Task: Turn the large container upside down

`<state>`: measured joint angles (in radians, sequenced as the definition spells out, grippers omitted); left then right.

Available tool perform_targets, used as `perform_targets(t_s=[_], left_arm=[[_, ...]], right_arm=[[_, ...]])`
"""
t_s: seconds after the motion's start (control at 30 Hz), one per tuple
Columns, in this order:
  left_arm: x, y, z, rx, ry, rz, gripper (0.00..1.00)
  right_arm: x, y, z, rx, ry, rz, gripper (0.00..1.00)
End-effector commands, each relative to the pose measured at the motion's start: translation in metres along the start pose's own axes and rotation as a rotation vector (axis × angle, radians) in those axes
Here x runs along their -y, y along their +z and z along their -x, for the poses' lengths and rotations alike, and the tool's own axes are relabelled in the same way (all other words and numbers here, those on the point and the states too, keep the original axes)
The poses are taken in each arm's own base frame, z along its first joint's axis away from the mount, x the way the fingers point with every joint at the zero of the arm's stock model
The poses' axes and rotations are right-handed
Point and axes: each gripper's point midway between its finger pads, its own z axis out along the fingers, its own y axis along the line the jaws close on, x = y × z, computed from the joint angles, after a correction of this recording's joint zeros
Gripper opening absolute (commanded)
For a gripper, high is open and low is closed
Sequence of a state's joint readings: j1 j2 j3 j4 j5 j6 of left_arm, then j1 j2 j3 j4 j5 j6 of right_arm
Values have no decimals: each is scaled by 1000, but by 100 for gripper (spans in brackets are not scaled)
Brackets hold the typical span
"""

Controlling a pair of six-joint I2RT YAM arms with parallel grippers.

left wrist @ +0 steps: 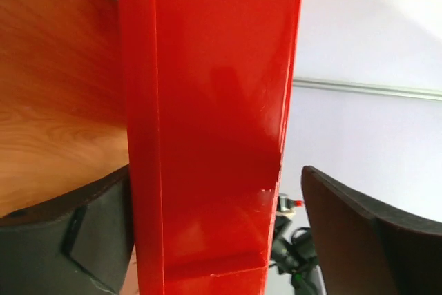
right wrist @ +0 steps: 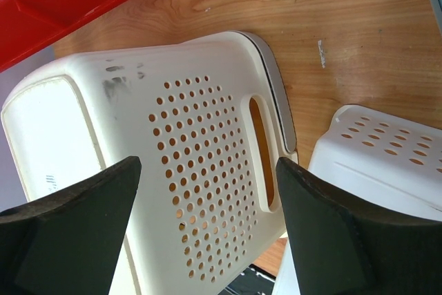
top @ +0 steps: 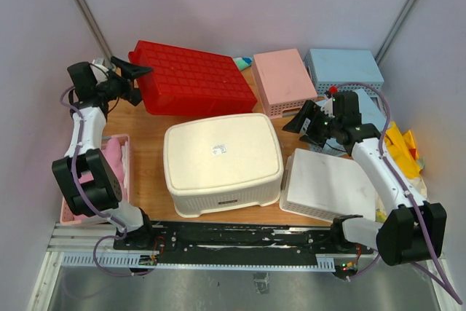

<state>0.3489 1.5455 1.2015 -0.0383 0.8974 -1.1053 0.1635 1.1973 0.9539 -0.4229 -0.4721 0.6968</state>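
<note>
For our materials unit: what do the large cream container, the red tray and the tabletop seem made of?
The large container seems moulded plastic, cream and fairly matte: rounded corners, rows of holes, a handle slot. The red tray is likely hard plastic, glossy: soft reflections, a moulded grid. The table looks like wood or wood-look laminate: grain shows, but which one is unclear.
</note>
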Motion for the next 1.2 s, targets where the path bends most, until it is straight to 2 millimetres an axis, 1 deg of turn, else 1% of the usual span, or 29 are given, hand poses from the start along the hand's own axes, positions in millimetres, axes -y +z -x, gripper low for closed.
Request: perform_targets(t_s=[0.0, 0.13, 0.23, 0.4, 0.47, 0.53, 0.7, 0.83, 0.9, 0.97, 1.07, 1.1, 1.17], left_arm=[[-12, -17, 15, 62, 75, 150, 98], [-21, -27, 30, 132, 128, 282, 99], [-21, -41, 39, 183, 205, 375, 99], [-6, -73, 55, 313, 349, 499, 99], [0, -82, 58, 345, 397, 521, 99], [5, -86, 58, 353, 426, 521, 99], [8, -89, 59, 355, 443, 534, 99], [21, -98, 61, 393, 492, 534, 99], [34, -98, 57, 390, 554, 520, 99], [50, -87, 40, 361, 649, 501, 99], [79, -68, -2, 308, 794, 415, 99], [89, -62, -16, 308, 838, 381, 99], [104, -51, -49, 286, 915, 308, 99]], right_arm=[[2, -1, 5, 10, 9, 7, 81], [2, -4, 8, 26, -4, -4, 82], [2, -7, 12, 41, -21, -18, 83], [3, -15, 23, 78, -65, -58, 85], [4, -19, 28, 94, -80, -79, 86], [3, -23, 32, 114, -95, -92, 86], [2, -31, 38, 158, -117, -104, 87], [5, -39, 41, 197, -138, -126, 87], [6, -44, 44, 222, -158, -141, 87], [5, -51, 50, 254, -182, -159, 87], [5, -68, 67, 326, -208, -219, 87], [3, -77, 75, 363, -215, -241, 87], [-1, -97, 90, 450, -228, -276, 87]])
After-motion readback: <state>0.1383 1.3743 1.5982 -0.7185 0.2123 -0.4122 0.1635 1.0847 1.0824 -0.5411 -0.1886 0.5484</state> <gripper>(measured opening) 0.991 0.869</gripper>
